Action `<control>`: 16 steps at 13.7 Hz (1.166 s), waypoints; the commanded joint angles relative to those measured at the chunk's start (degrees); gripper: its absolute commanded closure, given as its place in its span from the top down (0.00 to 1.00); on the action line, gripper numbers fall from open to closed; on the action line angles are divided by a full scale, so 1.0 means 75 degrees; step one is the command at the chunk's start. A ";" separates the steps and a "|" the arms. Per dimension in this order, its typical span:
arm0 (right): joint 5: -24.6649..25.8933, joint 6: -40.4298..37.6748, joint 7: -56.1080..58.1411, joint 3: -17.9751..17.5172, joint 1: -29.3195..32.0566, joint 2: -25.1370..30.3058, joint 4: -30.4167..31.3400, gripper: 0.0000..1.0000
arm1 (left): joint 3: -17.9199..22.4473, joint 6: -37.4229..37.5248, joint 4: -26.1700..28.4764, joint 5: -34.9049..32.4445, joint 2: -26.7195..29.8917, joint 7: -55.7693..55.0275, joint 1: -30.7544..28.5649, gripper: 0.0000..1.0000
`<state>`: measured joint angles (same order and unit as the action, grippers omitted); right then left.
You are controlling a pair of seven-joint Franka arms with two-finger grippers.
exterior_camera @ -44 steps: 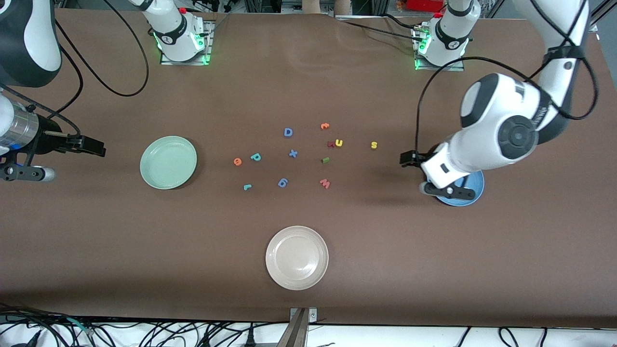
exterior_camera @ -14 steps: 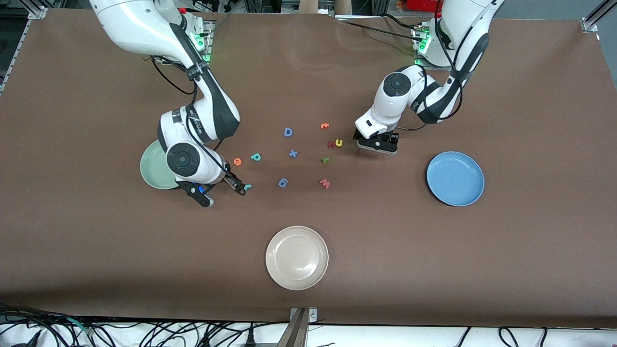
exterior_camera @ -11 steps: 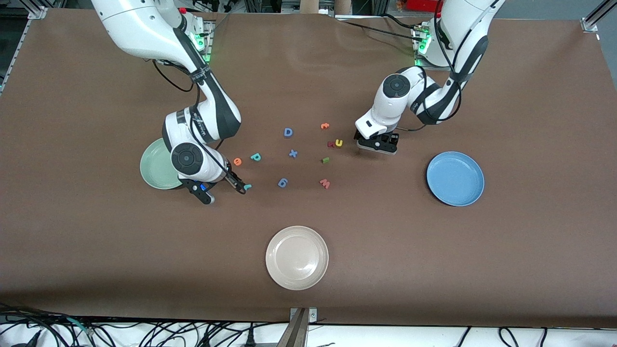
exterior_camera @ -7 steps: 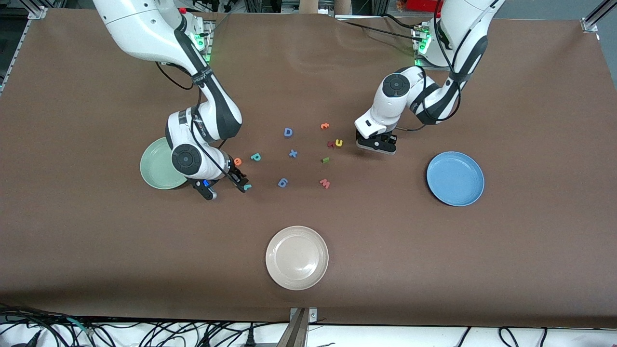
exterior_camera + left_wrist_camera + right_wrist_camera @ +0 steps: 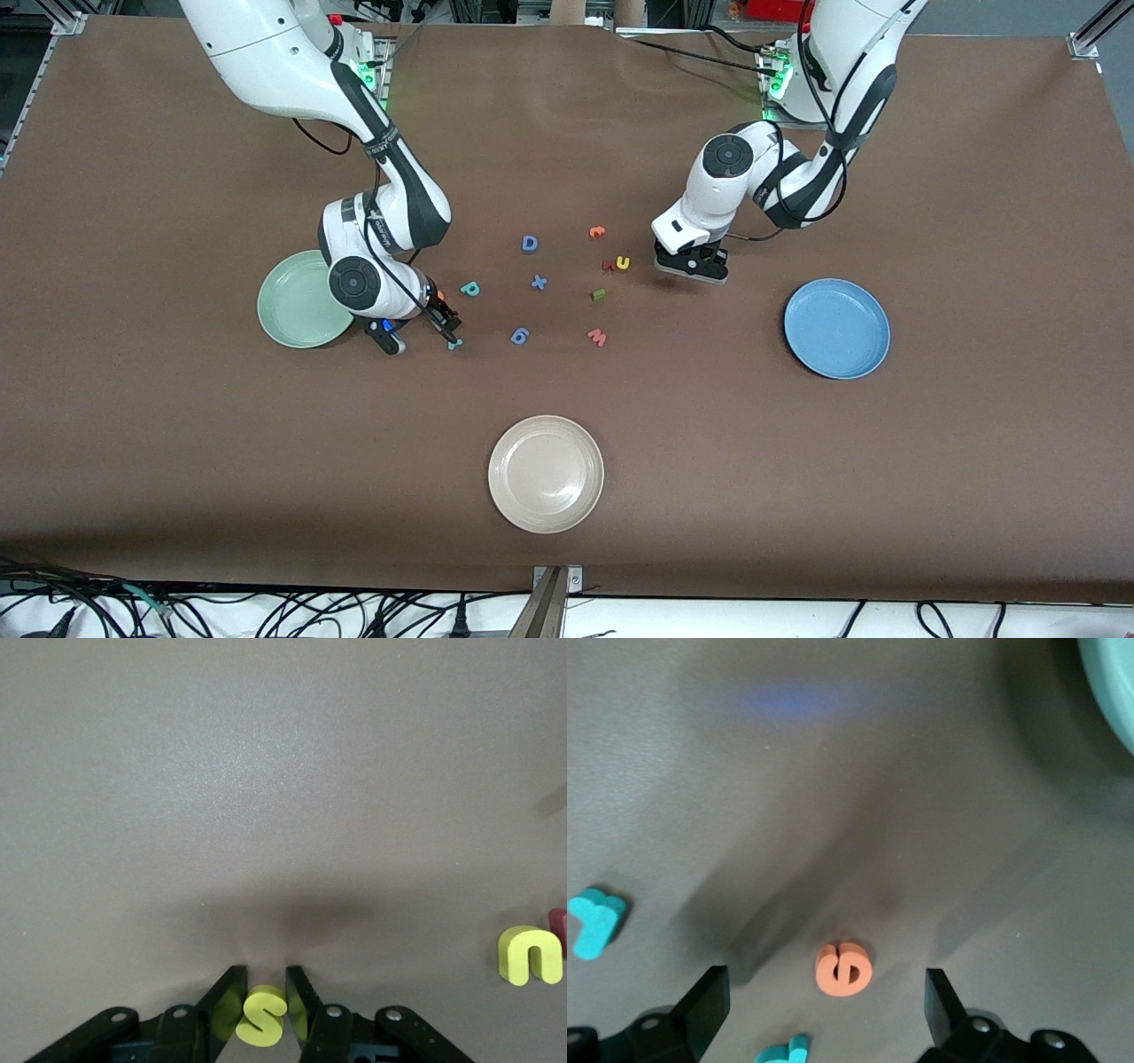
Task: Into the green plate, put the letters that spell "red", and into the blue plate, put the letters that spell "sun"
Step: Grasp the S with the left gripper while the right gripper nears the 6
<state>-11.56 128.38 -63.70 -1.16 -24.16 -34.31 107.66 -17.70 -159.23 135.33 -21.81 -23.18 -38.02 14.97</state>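
Bench (image 5: 177,425) first: we see the green plate (image 5: 292,312) at the right arm's end, the blue plate (image 5: 837,329) at the left arm's end, both bare. Since a second ago the right gripper (image 5: 824,1014) has slid from the teal "r" (image 5: 454,344) to the orange "e" (image 5: 843,968) just beside the teal "p" (image 5: 470,288), fingers (image 5: 700,1005) spread wide either side. Meanwhile the left gripper (image 5: 263,1014), then gaping, has clamped its fingers (image 5: 223,1005) on the yellow "s" (image 5: 261,1015), low over the bench. Yellow "u" (image 5: 623,262) and dark red "n" (image 5: 598,294) lie untouched mid-bench.
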 commanded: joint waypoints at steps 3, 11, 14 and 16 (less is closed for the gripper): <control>-0.0134 0.0203 -0.0085 -0.0022 -0.0094 0.0075 0.0328 0.96 | 0.0004 -0.0027 0.0085 -0.0327 -0.0050 -0.0181 -0.0157 0.00; -0.0146 0.0742 -0.0085 -0.0022 -0.0118 0.0285 0.0867 0.91 | 0.0004 0.0008 -0.0020 -0.0327 -0.0061 -0.0146 -0.0344 0.00; -0.0123 0.1127 -0.0143 -0.0022 -0.0164 0.0390 0.0891 0.91 | 0.0004 0.0346 -0.0243 -0.0327 -0.0050 -0.0122 -0.0473 0.00; -0.0123 0.1537 -0.0190 0.0002 -0.0375 0.0636 0.0996 0.91 | 0.0004 0.0721 -0.0500 -0.0303 -0.0061 -0.0122 -0.0473 0.00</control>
<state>-11.63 136.69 -64.14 -1.53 -25.17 -32.92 112.06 -17.52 -156.82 133.86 -21.81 -23.21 -38.08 11.99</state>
